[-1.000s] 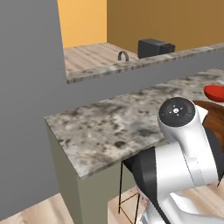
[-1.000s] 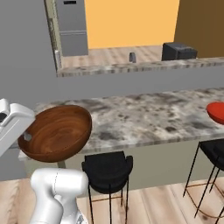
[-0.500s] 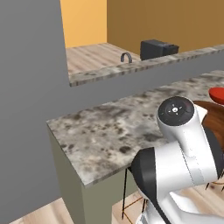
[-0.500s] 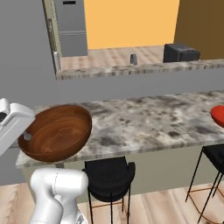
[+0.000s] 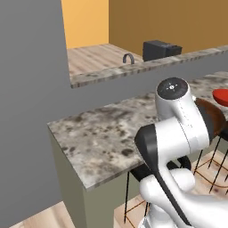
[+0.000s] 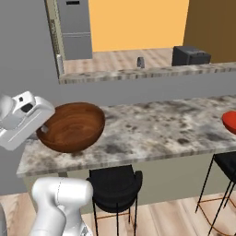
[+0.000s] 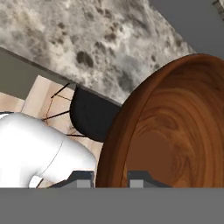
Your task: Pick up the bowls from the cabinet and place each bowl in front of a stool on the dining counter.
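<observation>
The robot's gripper (image 7: 111,178) grasps the rim of a round, reddish-brown wooden bowl (image 6: 71,126) above a speckled stone dining counter (image 6: 152,131).

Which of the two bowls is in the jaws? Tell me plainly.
The dark wooden bowl, held tilted by its rim over the dining counter above a black stool. The glossy red bowl sits on the counter, far right, untouched.

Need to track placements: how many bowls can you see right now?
2. The wooden bowl is held tilted in the tool over the dining counter; the red bowl sits at the counter's right end. Others may be hidden.
</observation>
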